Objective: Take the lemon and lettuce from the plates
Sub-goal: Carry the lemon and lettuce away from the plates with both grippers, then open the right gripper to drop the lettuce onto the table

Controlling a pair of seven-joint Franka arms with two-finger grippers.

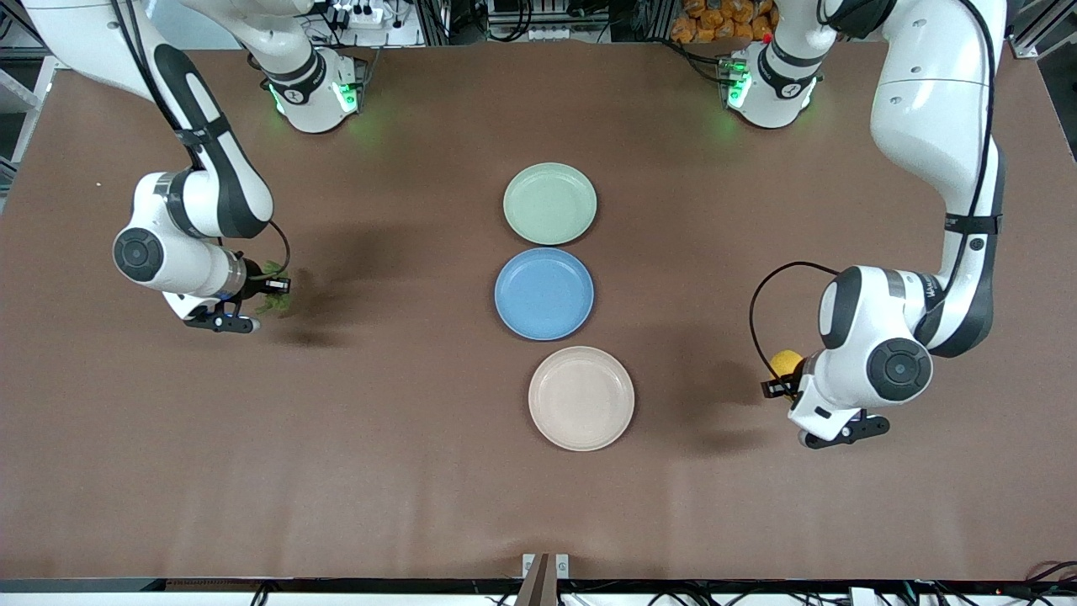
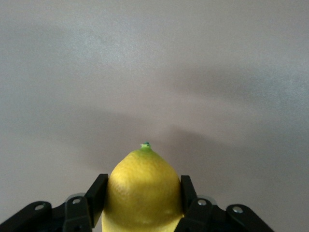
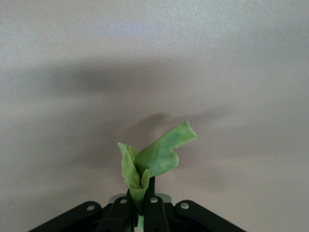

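My left gripper (image 1: 778, 383) is shut on the yellow lemon (image 1: 787, 363) and holds it over bare table toward the left arm's end. In the left wrist view the lemon (image 2: 143, 191) sits between both fingers (image 2: 94, 195). My right gripper (image 1: 273, 290) is shut on the green lettuce (image 1: 273, 300) over bare table toward the right arm's end. In the right wrist view the lettuce (image 3: 154, 159) sticks out from the closed fingers (image 3: 155, 212). The pale green plate (image 1: 549, 203) and the beige-white plate (image 1: 581, 398) lie in the table's middle, both bare.
A blue plate (image 1: 543, 293) lies between the two other plates, with nothing on it. The brown table (image 1: 379, 438) stretches around both arms.
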